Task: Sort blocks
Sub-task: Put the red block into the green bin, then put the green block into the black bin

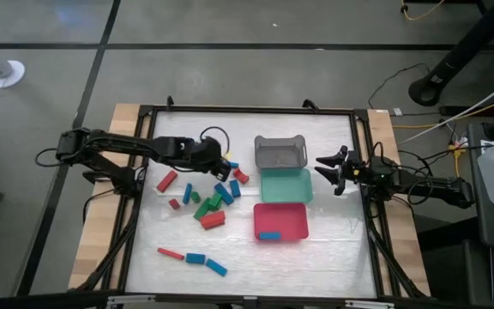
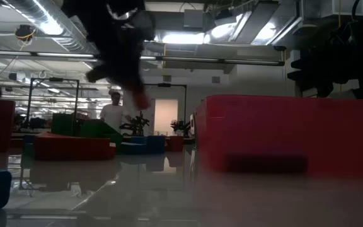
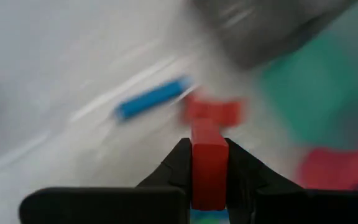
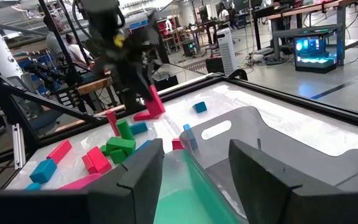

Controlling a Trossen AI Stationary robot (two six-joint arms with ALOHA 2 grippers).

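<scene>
**High view: left arm gripping a red block above the pile**

High view is showing the left end effector hanging over the upper edge of the scattered blocks, just beside the grey tray. In the left wrist view, its two dark fingers are clenching a red block upright between them, with another red piece and a blue bar lying blurred on the counter beyond. The right wrist view is catching the same red block hanging from that arm, tilted, above the counter.

The right end effector is waiting at the right side of the counter, near the teal tray, its fingers standing spread apart.

Red, blue and green blocks are lying in a loose cluster left of the trays; three more are sitting apart near the front edge. The red tray is holding one blue block.
</scene>
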